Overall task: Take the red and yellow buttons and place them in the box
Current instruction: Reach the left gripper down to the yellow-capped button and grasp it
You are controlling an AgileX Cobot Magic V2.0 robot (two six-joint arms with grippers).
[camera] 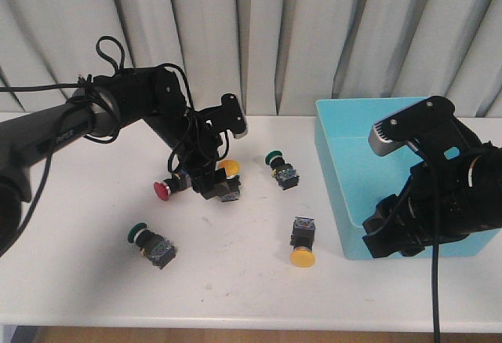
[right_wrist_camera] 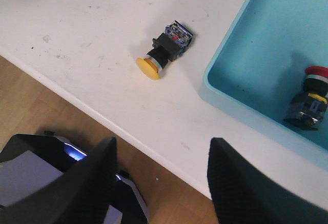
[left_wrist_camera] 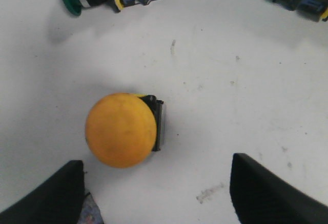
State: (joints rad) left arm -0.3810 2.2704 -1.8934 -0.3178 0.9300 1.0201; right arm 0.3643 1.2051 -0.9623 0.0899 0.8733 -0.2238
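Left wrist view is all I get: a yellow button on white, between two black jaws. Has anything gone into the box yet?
Observer: Yes. The right wrist view shows a red-capped button lying inside the turquoise box.
Operator: Is my yellow one the only yellow one?
Observer: No. A second yellow button lies on the table, just off the box's near left corner.
Operator: Any red ones still out?
Observer: One. The front view shows a loose red button on the table beside the left arm.

Two green-capped push-buttons (camera: 151, 244) (camera: 281, 169), white table (camera: 235, 280)
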